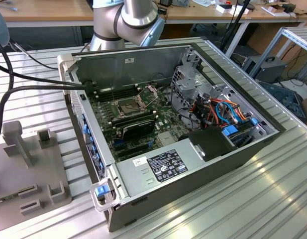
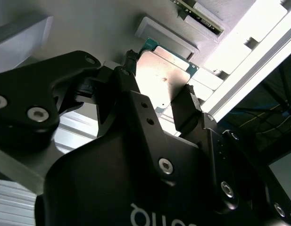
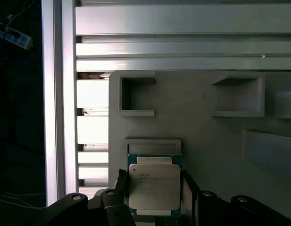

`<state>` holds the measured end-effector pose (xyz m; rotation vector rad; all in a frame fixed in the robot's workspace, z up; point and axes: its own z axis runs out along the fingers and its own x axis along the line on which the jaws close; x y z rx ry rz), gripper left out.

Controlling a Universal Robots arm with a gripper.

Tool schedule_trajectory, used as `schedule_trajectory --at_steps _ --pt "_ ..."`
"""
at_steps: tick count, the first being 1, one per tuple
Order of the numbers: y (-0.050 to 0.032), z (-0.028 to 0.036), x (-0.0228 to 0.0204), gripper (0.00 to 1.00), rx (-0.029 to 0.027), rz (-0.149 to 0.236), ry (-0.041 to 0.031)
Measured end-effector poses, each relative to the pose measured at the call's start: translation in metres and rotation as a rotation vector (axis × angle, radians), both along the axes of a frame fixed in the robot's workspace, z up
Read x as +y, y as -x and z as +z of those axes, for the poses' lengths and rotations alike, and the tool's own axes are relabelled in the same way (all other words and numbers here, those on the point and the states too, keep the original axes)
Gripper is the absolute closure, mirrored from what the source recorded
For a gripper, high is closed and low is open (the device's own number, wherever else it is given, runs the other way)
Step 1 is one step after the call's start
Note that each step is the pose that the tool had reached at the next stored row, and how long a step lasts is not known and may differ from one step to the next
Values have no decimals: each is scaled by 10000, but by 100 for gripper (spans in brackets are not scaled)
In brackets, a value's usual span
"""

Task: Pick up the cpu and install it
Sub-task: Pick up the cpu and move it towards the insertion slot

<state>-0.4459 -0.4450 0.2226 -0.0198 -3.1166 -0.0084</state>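
Note:
The cpu (image 3: 153, 186) is a thin square chip with a silvery metal face and a green rim. In both wrist views it sits between my gripper's two black fingers, just over a shallow pocket (image 3: 153, 145) of a grey holder plate (image 3: 197, 132). My gripper (image 3: 154, 190) is shut on the cpu (image 2: 165, 77), one finger (image 2: 130, 63) against each opposite edge. In the exterior view the open computer case (image 1: 168, 129) lies on the table, with the dark square socket (image 1: 128, 105) and its metal frame on the green motherboard.
A grey fixture plate (image 1: 29, 164) with raised blocks lies at the exterior view's left, beside the case. Black cables (image 1: 24, 84) run across the slatted aluminium table (image 1: 272, 199). The arm's base (image 1: 126, 20) rises behind the case. Drive cages and coloured wires fill the case's right side.

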Motion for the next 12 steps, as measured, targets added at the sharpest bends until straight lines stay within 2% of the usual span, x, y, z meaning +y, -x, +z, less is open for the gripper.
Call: schedule_trajectory --at_steps 6,12 --pt "0 -114 0 45 -2 0 -1" --pt "-1 -138 1 45 -4 0 -3"
